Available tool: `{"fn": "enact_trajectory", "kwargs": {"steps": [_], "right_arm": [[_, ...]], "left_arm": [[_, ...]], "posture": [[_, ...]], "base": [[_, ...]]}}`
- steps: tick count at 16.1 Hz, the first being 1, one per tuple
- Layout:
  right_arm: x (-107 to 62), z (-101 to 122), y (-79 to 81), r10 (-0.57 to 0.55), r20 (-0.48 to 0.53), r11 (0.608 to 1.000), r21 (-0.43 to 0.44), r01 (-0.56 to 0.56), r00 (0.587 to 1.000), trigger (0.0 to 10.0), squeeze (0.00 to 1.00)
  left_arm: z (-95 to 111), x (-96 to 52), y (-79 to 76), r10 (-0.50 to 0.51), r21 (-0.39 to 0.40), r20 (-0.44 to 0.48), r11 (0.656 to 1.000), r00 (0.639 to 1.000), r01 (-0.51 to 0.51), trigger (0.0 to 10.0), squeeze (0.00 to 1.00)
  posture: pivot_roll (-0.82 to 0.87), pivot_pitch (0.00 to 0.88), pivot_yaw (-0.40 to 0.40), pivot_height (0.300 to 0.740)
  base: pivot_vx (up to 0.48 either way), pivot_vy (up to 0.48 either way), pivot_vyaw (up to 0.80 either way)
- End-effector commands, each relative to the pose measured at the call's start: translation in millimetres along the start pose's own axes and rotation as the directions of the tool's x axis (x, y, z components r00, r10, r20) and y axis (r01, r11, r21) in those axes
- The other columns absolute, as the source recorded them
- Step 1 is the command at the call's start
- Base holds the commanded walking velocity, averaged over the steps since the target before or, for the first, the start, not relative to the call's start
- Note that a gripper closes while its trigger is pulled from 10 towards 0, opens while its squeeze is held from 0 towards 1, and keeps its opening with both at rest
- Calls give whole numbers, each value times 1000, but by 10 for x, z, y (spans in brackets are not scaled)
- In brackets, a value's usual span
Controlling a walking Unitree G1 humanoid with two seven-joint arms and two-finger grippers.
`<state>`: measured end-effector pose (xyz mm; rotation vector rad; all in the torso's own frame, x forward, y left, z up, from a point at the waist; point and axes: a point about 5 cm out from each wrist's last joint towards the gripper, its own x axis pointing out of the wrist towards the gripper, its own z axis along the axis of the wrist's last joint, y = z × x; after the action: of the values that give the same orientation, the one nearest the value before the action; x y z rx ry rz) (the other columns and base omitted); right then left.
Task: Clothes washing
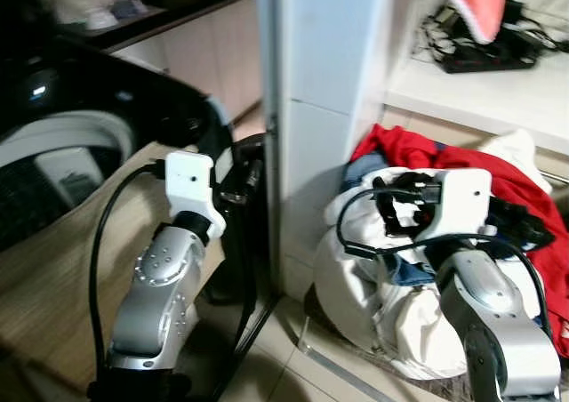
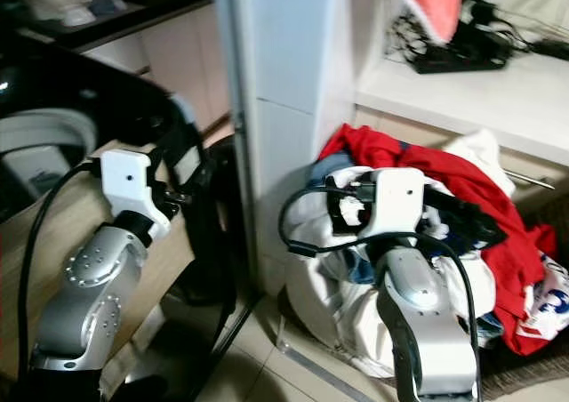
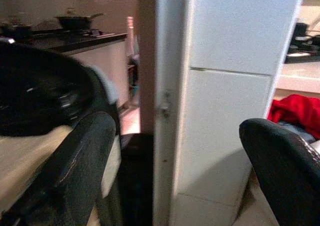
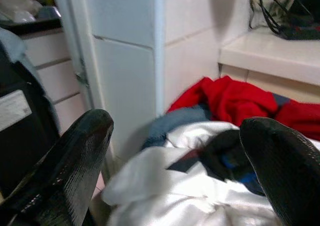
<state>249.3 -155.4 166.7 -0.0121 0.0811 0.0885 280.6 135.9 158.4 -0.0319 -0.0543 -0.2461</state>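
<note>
Laundry pile [image 1: 418, 269] heaped on a seat right of the white pillar [image 1: 324, 108], washer [image 1: 62, 162] off to the left. Right gripper [image 4: 175, 151] spread wide just above the pile, pinching nothing. Left gripper [image 3: 180, 156] spread too, facing the pillar.

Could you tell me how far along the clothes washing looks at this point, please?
Nothing looks done yet: the pile of laundry, white, red and blue pieces, lies on a seat beside the white pillar. In hand: the right gripper hangs open just above the pile, gripping nothing. The left gripper is open too, near the washing machine. Left: grasping the clothes and loading them.
</note>
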Motion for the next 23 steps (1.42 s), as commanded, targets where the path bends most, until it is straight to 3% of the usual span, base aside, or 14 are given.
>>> {"fn": "enact_trajectory", "kwargs": {"steps": [1,4,5,7,11,13,16,17,18,19,20,23], "right_arm": [[11,7,-44,-28,-4,1000,0,28,1000,10000,0],[65,4,-179,-85,-21,996,-34,84,996,10000,0],[92,-34,-282,-150,-59,988,-37,148,987,10000,1000],[128,-99,-487,-289,-134,957,-48,286,948,10000,1000],[81,-172,-704,-445,-212,893,-28,449,870,10000,1000],[39,-182,-784,-515,-233,851,-21,525,825,10000,1000],[-37,-193,-796,-577,-248,800,22,600,778,10000,1000],[-47,-194,-789,-580,-252,795,31,605,775,10000,1000],[-74,-223,-745,-575,-275,795,38,606,771,10000,784],[-89,-263,-722,-570,-295,796,34,605,767,10000,318],[-94,-303,-724,-573,-311,791,33,611,758,10000,0],[-123,-332,-773,-585,-343,758,90,646,734,10000,0]], "left_arm": [[3,-2,-14,-12,-2,-9,1000,1000,12,10000,0],[-8,25,-29,-27,-5,-20,1000,999,27,10000,0],[-2,43,-47,-56,6,-20,998,998,57,10000,0],[17,86,-87,-112,13,-19,994,994,112,10000,0],[34,67,-151,-234,-5,-24,972,972,234,10000,0],[88,18,-251,-384,-63,-1,921,923,383,10000,0],[106,-50,-280,-519,-58,-9,854,855,518,10000,0],[109,-56,-275,-530,-60,-11,847,848,528,10000,0],[107,-71,-261,-563,-59,-27,826,826,561,10000,0],[102,-77,-256,-577,-57,-38,816,816,575,10000,0],[94,-76,-256,-583,-58,-44,812,811,580,10000,0],[96,-72,-279,-602,-63,-44,798,797,599,10000,0]], "posture": [[-123,0,29,740],[-126,0,33,740],[-127,0,34,740],[-124,0,30,740],[-129,0,32,740],[-128,0,29,740],[-125,0,28,740],[-125,0,28,740],[-127,0,31,740],[-128,0,32,740],[-129,0,32,740],[-129,0,32,740]], "base": [[0,0,0],[0,0,0],[0,0,0],[0,0,0],[0,0,0],[0,0,0],[0,0,0],[0,0,0],[0,0,0],[0,0,0],[0,0,0],[0,0,0]]}}
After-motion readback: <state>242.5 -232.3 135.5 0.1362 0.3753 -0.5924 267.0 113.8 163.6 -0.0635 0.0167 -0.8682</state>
